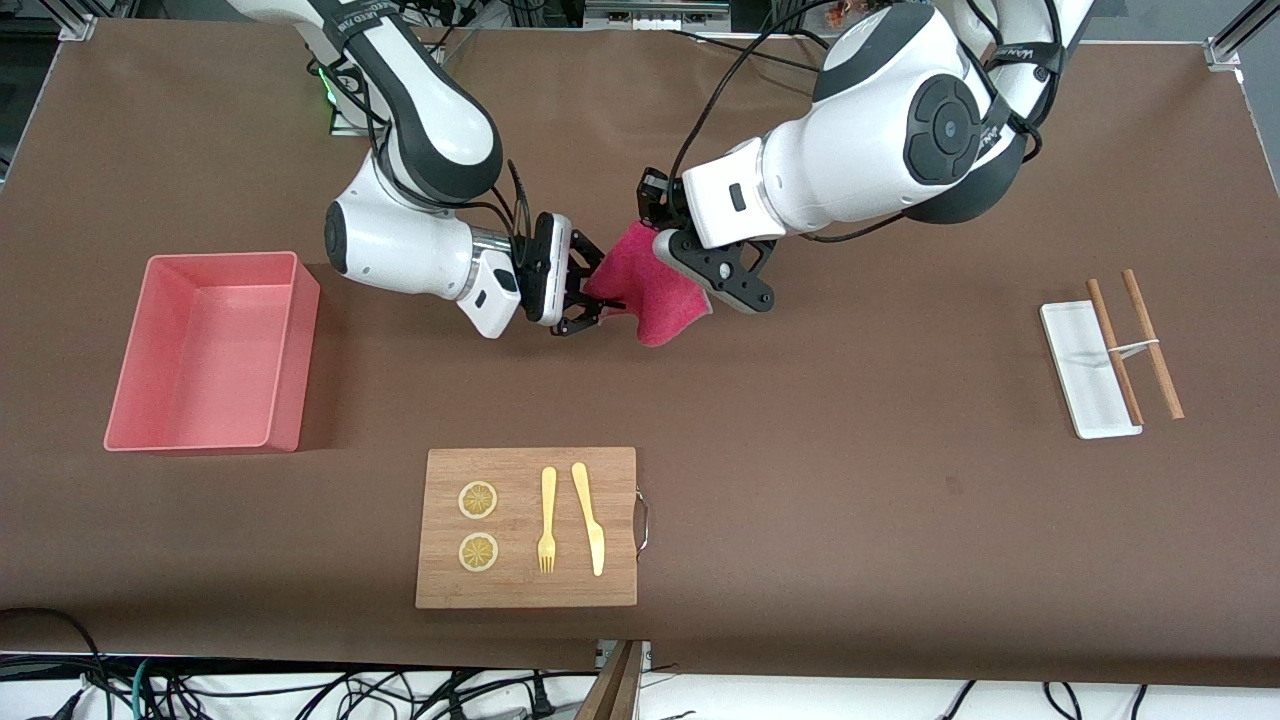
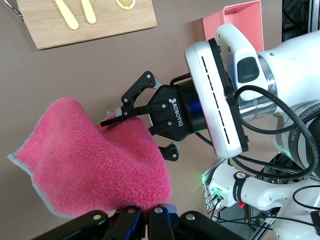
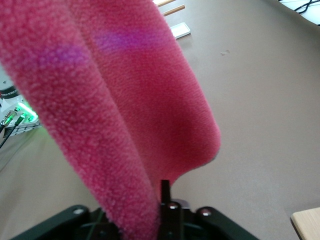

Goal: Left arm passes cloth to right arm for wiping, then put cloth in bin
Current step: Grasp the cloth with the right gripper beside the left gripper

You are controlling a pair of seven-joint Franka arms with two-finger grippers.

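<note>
Cloth [image 1: 650, 285] hangs above the table, pinched by left gripper [image 1: 672, 243] and right gripper [image 1: 598, 297].

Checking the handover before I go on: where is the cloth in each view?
Front view: the cloth hangs between the two arms, above bare table.
Left wrist view: the cloth fills the lower part.
Right wrist view: the cloth covers most of the picture.
Shared landmark: the cutting board.
</note>
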